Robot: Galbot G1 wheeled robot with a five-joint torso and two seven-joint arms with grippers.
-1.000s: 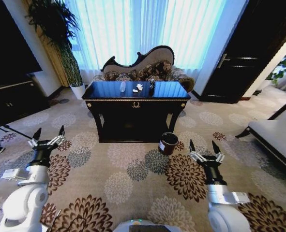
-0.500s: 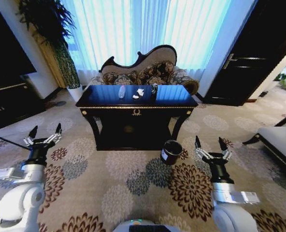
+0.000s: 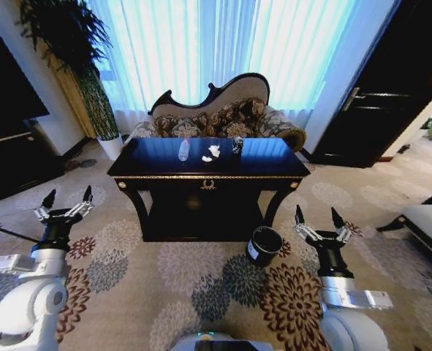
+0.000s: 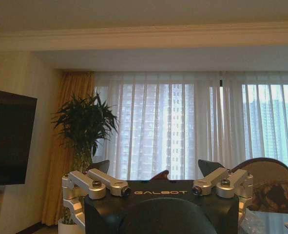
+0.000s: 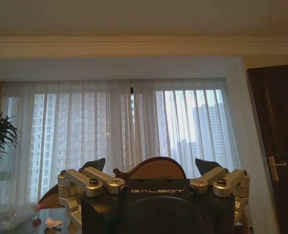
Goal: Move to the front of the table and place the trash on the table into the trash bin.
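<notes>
so the bench (image 3: 208, 174) stands ahead of both claws, and the trash (image 3: 214, 151) lies on its top, untouched. the left claw (image 3: 64, 205) and right claw (image 3: 318, 223) hang wide open and empty, the trash bin (image 3: 264, 246) just left of the right one; every pickup remains.

Two white robot arms rise from the lower corners of the head view, the left gripper (image 3: 63, 204) at mid-left and the right gripper (image 3: 320, 224) at lower right, both pointing upward with fingers spread apart.

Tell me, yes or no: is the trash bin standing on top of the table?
No. In the head view the trash bin stands on the carpet by the front right leg of the table, well below its top.
</notes>
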